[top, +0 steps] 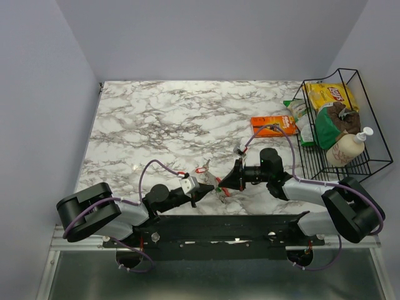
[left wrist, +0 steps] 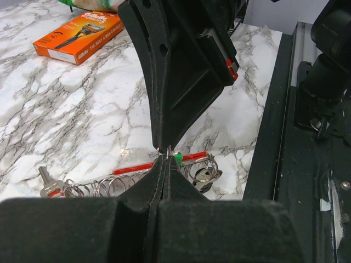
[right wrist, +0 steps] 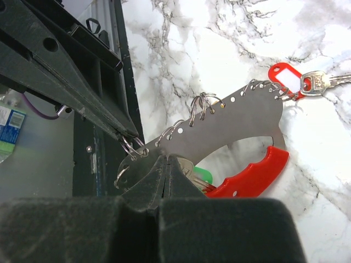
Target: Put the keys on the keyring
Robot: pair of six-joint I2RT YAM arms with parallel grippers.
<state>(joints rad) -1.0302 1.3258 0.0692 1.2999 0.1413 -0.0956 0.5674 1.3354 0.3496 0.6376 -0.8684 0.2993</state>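
Grip first: my left pincer (left wrist: 165, 164) is closed tight, its tips pinching the keyring (right wrist: 131, 147), a thin wire loop that barely shows past them. My right pincer (right wrist: 164, 164) is closed as well, tip to tip against the left. I take it to be clamping the green-headed key (right wrist: 201, 175), whose head pokes out just beside its fingers, though the blade itself is hidden. The ring sits at the end of a steel plate (right wrist: 230, 126) with a row of holes carrying more loops. A red handle (right wrist: 255, 172) lies under the plate, and a red-tagged key (right wrist: 315, 82) rests at its far end on the marbled worktop (right wrist: 219, 33). Well apart stand an orange packet (top: 272, 124) and a wire basket (top: 369, 112). The danger lies in how little metal I hold. The loop is thin enough to roll or spring out of my left tips if the right one pushes off-line. The key could also pivot in its clamp. If the ring is threaded through the plate, any pull would drag the plate along and knock the alignment away.
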